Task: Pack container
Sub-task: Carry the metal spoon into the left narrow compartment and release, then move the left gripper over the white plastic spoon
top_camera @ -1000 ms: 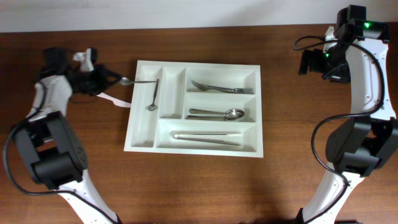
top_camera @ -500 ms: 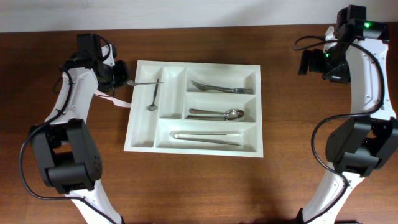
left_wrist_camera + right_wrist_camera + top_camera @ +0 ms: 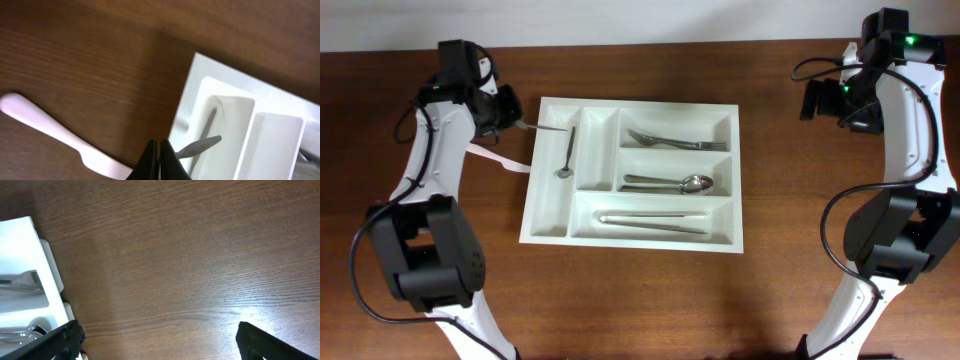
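Container [image 3: 650,103], white with five slots, sits mid-frame on the table [image 3: 650,300]; the left gripper [image 3: 159,154], at its upper-left corner, is clamped on a thin metal utensil [image 3: 548,128], a small spoon, whose free end reaches over the left rim above a narrow slot holding a small spoon [image 3: 566,155]. White plastic utensil [image 3: 500,160] lies just left of the rim. Fork [image 3: 675,141], big spoon [image 3: 670,183] and knives [image 3: 650,222] fill the long slots; right gripper [image 3: 159,330], fingers apart, hangs over bare wood upper right.

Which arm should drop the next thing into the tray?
Left. The left gripper holds a metal utensil over the tray rim. The right gripper is open, empty, off beside the tray.
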Controlling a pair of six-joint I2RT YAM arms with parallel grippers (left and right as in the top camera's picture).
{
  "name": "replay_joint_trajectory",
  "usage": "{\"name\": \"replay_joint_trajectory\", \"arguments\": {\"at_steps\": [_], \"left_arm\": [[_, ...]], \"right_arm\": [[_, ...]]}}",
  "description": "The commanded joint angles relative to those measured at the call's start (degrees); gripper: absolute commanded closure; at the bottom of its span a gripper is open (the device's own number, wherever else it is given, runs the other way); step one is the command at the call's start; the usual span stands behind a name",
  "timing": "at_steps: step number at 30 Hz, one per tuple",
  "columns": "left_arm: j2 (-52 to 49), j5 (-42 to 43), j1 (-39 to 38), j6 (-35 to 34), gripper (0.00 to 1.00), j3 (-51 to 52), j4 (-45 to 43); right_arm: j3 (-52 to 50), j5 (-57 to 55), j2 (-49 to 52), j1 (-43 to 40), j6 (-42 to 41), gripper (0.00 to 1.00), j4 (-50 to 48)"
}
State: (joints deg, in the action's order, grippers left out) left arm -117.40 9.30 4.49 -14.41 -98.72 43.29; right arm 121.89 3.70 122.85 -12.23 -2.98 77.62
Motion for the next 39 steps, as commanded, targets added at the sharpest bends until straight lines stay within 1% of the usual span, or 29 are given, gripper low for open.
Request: {"name": "replay_joint_trajectory", "arguments": {"at_steps": [1,5,8,11,16,17,19,29,31,32,33,35,37,39], "left_arm": [[2.23,-3.04,-2.73,0.37,0.98,-1.31,0.81],[2.23,-7.85,-5.70,1.09,0.98,-1.31,1.64],[2.23,-9.29,-6.49,1.20,0.97,-1.31,1.84],[2.23,-9.31,-6.54,1.20,0.78,-1.31,2.08],[2.23,-9.31,-6.54,1.20,0.64,-1.31,2.95],[2.23,-9.31,-6.54,1.20,0.58,-1.31,3.30],[2.23,-9.31,-6.56,1.20,0.56,-1.31,3.96],[2.23,-9.79,-6.58,1.20,0.56,-1.31,5.33],[2.25,-11.15,-5.92,1.14,0.43,-1.33,4.28],[2.25,-11.17,-5.05,0.11,0.34,-1.38,3.69],[2.25,-11.67,-3.96,-2.36,0.31,-1.53,3.54],[2.25,-12.11,-0.42,-9.38,0.30,-1.53,3.52],[2.08,-12.13,2.49,-13.33,0.31,-1.51,4.04],[1.70,-12.20,5.40,-18.34,0.35,-1.51,4.57]], "right_arm": [[0.59,-0.09,-0.87,0.20,-0.31,0.01,-0.04],[0.59,-0.09,-0.87,0.20,-0.31,0.01,-0.04],[0.59,-0.09,-0.87,0.20,-0.31,0.01,-0.04],[0.59,-0.09,-0.87,0.20,-0.31,0.01,-0.04],[0.59,-0.09,-0.87,0.20,-0.31,0.01,-0.04],[0.59,-0.09,-0.87,0.20,-0.31,0.01,-0.04],[0.59,-0.09,-0.87,0.20,-0.31,0.01,-0.04],[0.59,-0.09,-0.87,0.20,-0.31,0.01,-0.04],[0.59,-0.09,-0.87,0.20,-0.31,0.01,-0.04],[0.59,-0.09,-0.87,0.20,-0.31,0.01,-0.04],[0.59,-0.09,-0.87,0.20,-0.28,0.01,-0.04],[0.59,-0.09,-0.87,0.20,-0.31,0.01,-0.04],[0.59,-0.09,-0.87,0.20,-0.31,0.01,-0.04],[0.59,-0.09,-0.87,0.20,-0.28,0.01,-0.04]]}}
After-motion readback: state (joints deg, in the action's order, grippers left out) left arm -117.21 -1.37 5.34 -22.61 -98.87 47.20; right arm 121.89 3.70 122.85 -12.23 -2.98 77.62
